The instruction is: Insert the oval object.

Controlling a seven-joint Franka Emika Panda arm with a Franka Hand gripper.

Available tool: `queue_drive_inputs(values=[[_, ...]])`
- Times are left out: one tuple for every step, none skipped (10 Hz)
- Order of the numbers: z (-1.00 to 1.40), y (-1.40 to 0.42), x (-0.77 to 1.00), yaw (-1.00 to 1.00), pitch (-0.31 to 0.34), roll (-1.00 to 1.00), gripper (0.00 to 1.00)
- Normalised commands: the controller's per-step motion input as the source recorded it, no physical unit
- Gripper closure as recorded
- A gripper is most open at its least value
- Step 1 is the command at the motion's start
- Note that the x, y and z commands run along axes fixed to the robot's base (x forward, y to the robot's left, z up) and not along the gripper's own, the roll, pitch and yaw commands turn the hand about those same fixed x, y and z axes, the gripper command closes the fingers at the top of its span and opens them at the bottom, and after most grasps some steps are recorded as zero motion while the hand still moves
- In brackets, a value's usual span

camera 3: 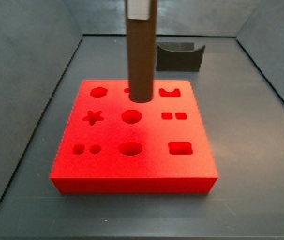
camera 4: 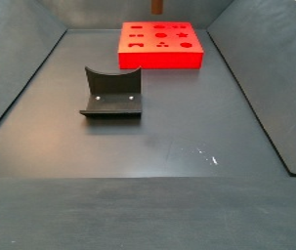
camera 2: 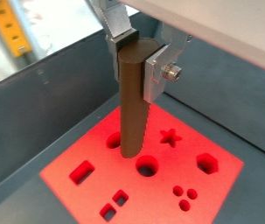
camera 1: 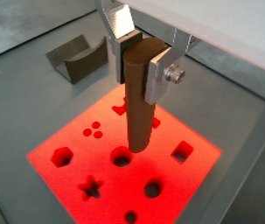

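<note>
Clamped on the upper end of the oval object, the end effector holds it upright, long axis vertical, tip well above a hole in the red block near the desk's far edge, so the grasp looks done and insertion remains.

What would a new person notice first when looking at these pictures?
The bright red block with its many shaped holes stands out against the dark grey floor. Above it, the gripper holds the oval object upright between its fingers, the peg's lower end well above the block's top face. A dark curved holder sits apart.
</note>
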Motion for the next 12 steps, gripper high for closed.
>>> queue_drive_inputs(values=[[-0.02,0.00,0.00,0.00,0.000,0.00,1.00],[0.00,0.00,0.02,0.00,0.000,0.00,1.00],[-0.21,-0.09,0.00,0.00,-0.099,0.00,1.00],[-0.43,-0.46,0.00,0.00,-0.054,0.20,1.00],[-0.33,-0.60,0.02,-0.10,0.000,0.34,1.00],[-0.24,-0.56,0.00,-0.19,0.021,0.31,1.00],[-0.06,-0.21,0.00,-0.11,0.007,0.11,1.00],[0.00,-0.27,0.00,0.00,0.009,0.14,1.00],[-0.02,0.00,0.03,-0.01,0.000,0.00,1.00],[-0.22,-0.09,0.00,0.18,-0.059,-0.03,1.00],[-0.15,-0.11,0.00,0.29,-0.020,0.00,1.00],[-0.06,-0.07,0.00,0.16,0.000,0.00,1.00]])
